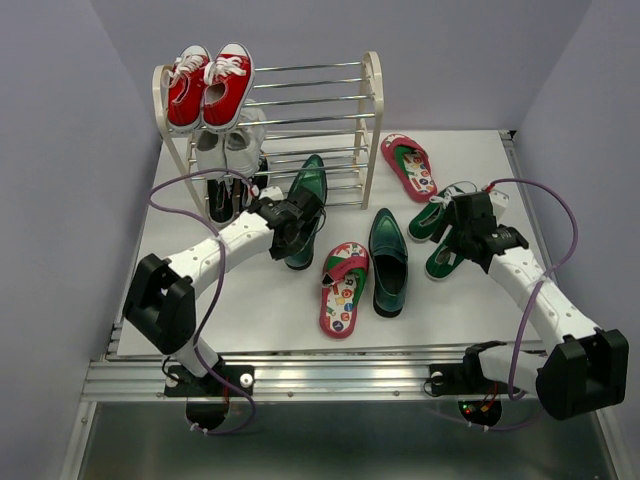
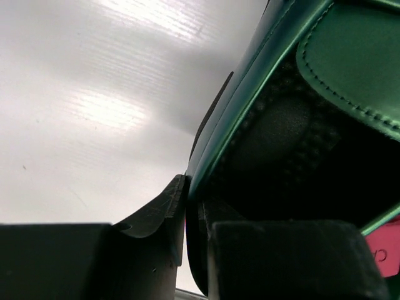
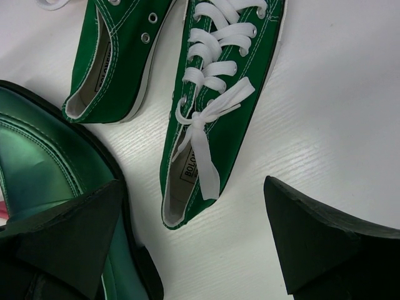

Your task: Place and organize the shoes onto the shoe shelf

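My left gripper is shut on the side wall of a dark green glossy loafer, held tilted in front of the shoe shelf. In the left wrist view the fingers pinch the loafer's edge. The second loafer lies mid-table beside one pink flip-flop; the other flip-flop lies right of the shelf. My right gripper is open above two green canvas sneakers. In the right wrist view the gripper hovers over the heel of the laced sneaker.
Red sneakers sit on the shelf's top tier, white sneakers on the middle tier, a dark shoe at the bottom. The shelf's right half holds no shoes. A loafer lies left of my right gripper.
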`<action>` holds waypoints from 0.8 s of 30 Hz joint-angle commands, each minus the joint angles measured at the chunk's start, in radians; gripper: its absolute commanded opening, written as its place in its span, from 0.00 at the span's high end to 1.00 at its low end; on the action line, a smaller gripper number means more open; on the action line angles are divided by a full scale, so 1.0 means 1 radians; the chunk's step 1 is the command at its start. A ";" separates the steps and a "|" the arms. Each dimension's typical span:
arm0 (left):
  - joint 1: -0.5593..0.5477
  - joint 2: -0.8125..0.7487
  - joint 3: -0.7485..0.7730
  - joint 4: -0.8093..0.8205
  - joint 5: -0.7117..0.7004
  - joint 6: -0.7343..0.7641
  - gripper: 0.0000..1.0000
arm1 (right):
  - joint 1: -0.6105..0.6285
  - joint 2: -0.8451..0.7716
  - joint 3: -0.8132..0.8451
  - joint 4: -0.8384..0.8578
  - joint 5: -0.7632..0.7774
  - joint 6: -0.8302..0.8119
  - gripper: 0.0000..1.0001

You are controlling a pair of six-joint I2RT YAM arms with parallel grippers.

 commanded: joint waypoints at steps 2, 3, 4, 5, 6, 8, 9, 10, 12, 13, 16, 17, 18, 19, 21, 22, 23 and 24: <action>0.029 -0.003 0.111 0.110 -0.078 -0.002 1.00 | 0.001 0.008 0.000 0.037 0.011 -0.012 0.00; 0.031 0.000 0.114 0.110 -0.076 -0.007 1.00 | 0.001 0.004 0.000 0.037 0.014 -0.012 0.00; 0.031 -0.002 0.114 0.111 -0.076 -0.010 1.00 | 0.001 0.004 0.000 0.037 0.015 -0.012 0.00; 0.031 -0.002 0.113 0.110 -0.078 -0.010 1.00 | 0.001 0.001 -0.001 0.039 0.017 -0.012 0.00; 0.031 -0.003 0.111 0.101 -0.081 -0.016 1.00 | 0.001 -0.003 -0.003 0.039 0.017 -0.012 0.00; 0.031 -0.008 0.105 0.097 -0.084 -0.018 1.00 | 0.001 -0.003 -0.001 0.037 0.015 -0.012 0.00; 0.031 -0.014 0.101 0.097 -0.084 -0.019 1.00 | 0.001 -0.004 -0.001 0.037 0.014 -0.014 0.00; 0.031 -0.017 0.090 0.102 -0.079 -0.019 1.00 | 0.001 -0.003 0.000 0.037 0.011 -0.017 0.00; 0.033 -0.026 0.082 0.107 -0.081 -0.022 1.00 | 0.001 0.000 0.003 0.039 -0.001 -0.023 0.00; 0.034 -0.028 0.078 0.113 -0.081 -0.024 1.00 | 0.001 0.002 0.005 0.042 -0.008 -0.029 0.00; 0.036 -0.022 0.081 0.111 -0.079 -0.027 1.00 | 0.001 -0.009 0.006 0.066 -0.053 -0.054 0.00; 0.037 -0.020 0.081 0.110 -0.081 -0.028 1.00 | 0.001 -0.013 0.002 0.080 -0.072 -0.080 0.00; 0.039 -0.017 0.081 0.110 -0.079 -0.028 1.00 | 0.001 -0.032 -0.003 0.120 -0.134 -0.100 0.00; 0.039 -0.015 0.081 0.110 -0.079 -0.030 1.00 | 0.001 -0.042 -0.010 0.144 -0.170 -0.138 0.00; 0.040 -0.012 0.079 0.108 -0.078 -0.030 1.00 | 0.010 -0.067 -0.030 0.199 -0.285 -0.166 0.00; 0.040 -0.012 0.078 0.104 -0.076 -0.031 1.00 | 0.023 -0.088 -0.033 0.251 -0.307 -0.187 0.00; 0.040 -0.012 0.073 0.104 -0.075 -0.035 1.00 | 0.043 -0.096 -0.037 0.275 -0.313 -0.195 0.00; 0.040 -0.014 0.070 0.104 -0.072 -0.039 1.00 | 0.082 -0.099 -0.037 0.296 -0.292 -0.199 0.00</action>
